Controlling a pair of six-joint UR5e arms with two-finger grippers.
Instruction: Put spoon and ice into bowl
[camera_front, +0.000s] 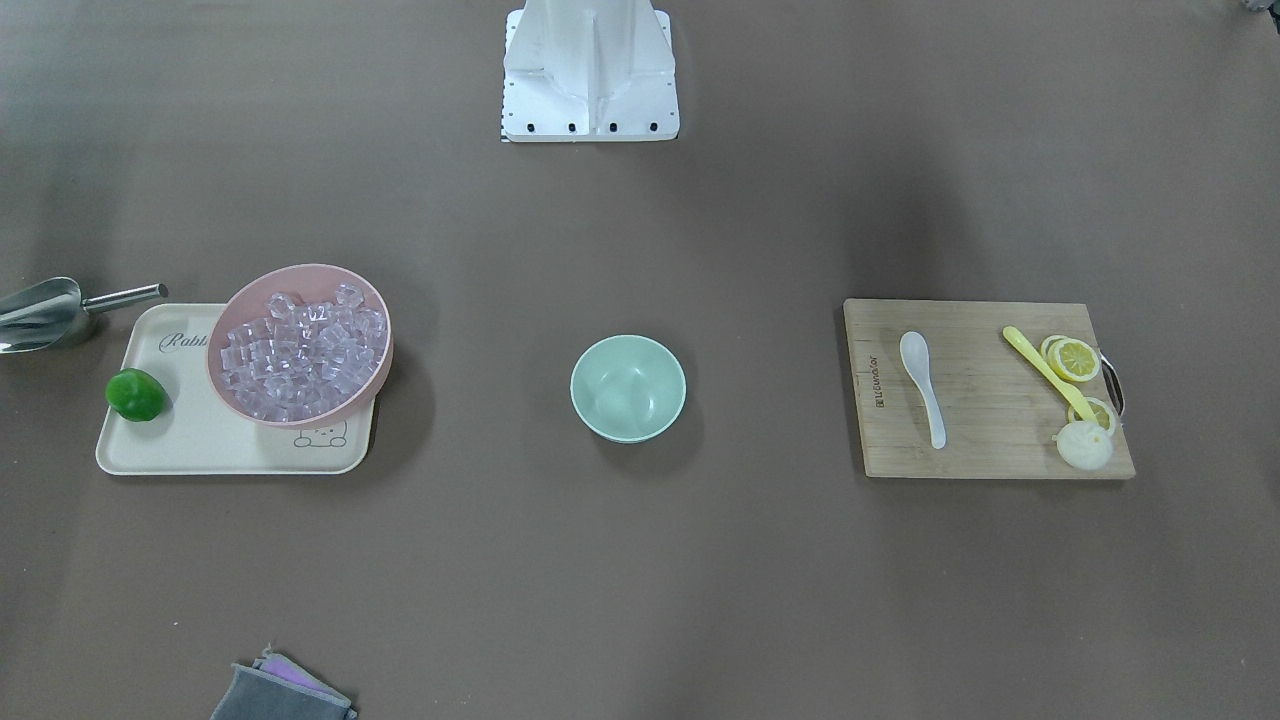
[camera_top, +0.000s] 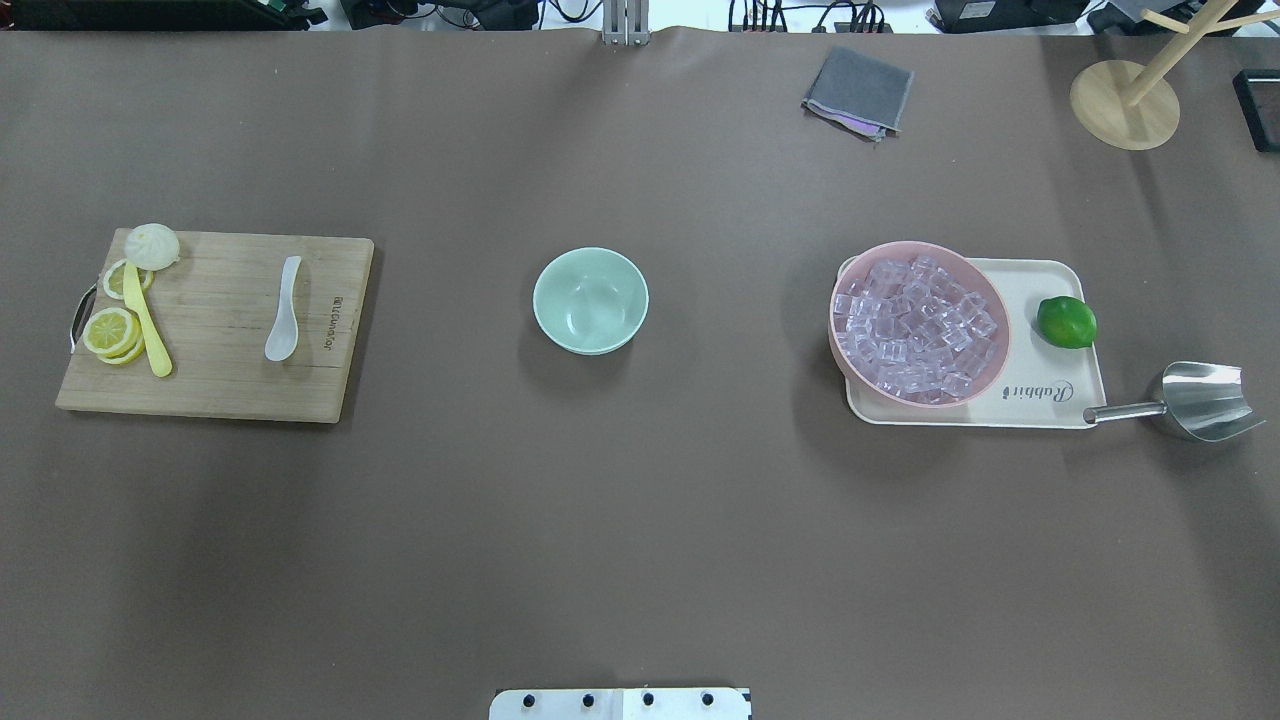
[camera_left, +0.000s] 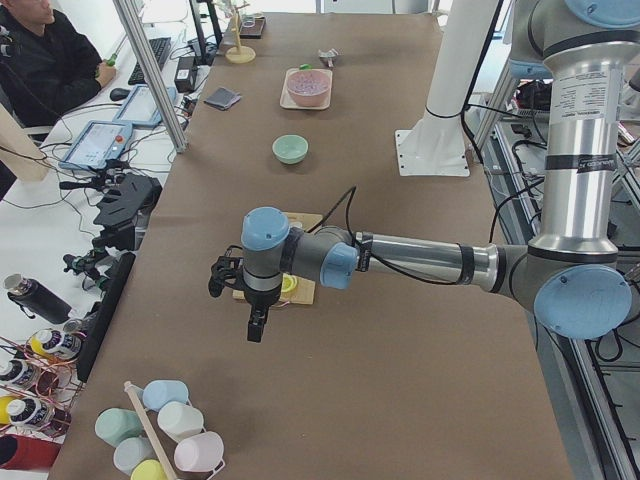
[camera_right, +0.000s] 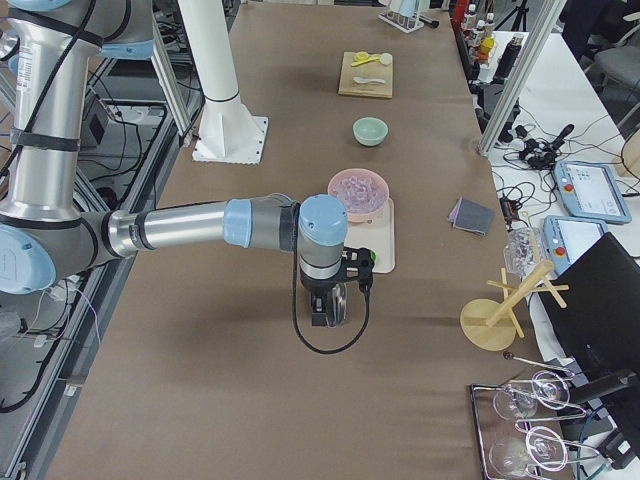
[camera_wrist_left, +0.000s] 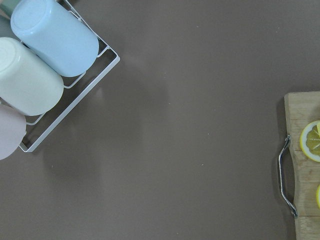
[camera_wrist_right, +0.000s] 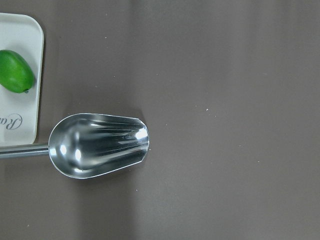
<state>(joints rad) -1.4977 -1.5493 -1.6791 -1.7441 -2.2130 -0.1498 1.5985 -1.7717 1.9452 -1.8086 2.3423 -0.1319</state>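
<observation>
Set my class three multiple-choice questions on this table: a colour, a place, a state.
1. The larger round bowl holding the clear ice cubes on the cream plastic tray is: A pink; B blue; C white.
2. The small glossy white soup spoon lies: A on that tray; B on the wooden cutting board; C among the ice.
3. The small round mint-green bowl is: A holding ice; B holding a spoon; C empty.
Answers: 1 A, its rim shows pink; 2 B, it rests beside the board's printed logo; 3 C, only its bare inside shows.
</observation>
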